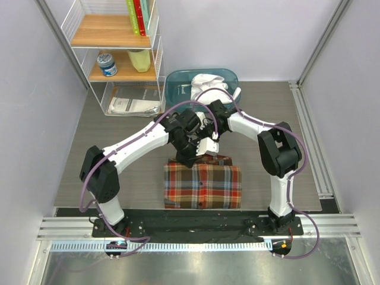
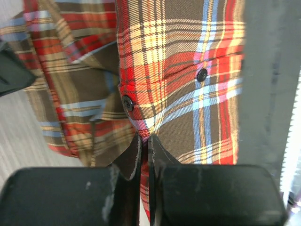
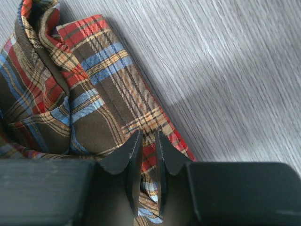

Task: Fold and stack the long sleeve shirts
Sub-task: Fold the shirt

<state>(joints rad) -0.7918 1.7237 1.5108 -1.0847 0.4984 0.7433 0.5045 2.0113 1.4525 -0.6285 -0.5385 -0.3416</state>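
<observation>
A red, brown, blue and yellow plaid long sleeve shirt (image 1: 202, 185) lies folded into a rectangle at the middle of the table, near the front. Both grippers meet over its far edge. My left gripper (image 1: 191, 155) is shut, and in the left wrist view a pinch of plaid cloth (image 2: 188, 94) sits between its fingertips (image 2: 145, 137). My right gripper (image 1: 209, 147) stands just to its right, its jaws (image 3: 148, 134) nearly together on a fold of the plaid edge (image 3: 108, 89). A white shirt (image 1: 209, 82) lies bundled in the teal bin (image 1: 178, 83) at the back.
A wire shelf unit (image 1: 119, 35) with books, a jar and a cup stands at the back left, with papers (image 1: 133, 104) in its lowest basket. An aluminium rail (image 1: 309, 136) runs along the right side. The arms' black base plate (image 1: 196, 221) lines the front edge.
</observation>
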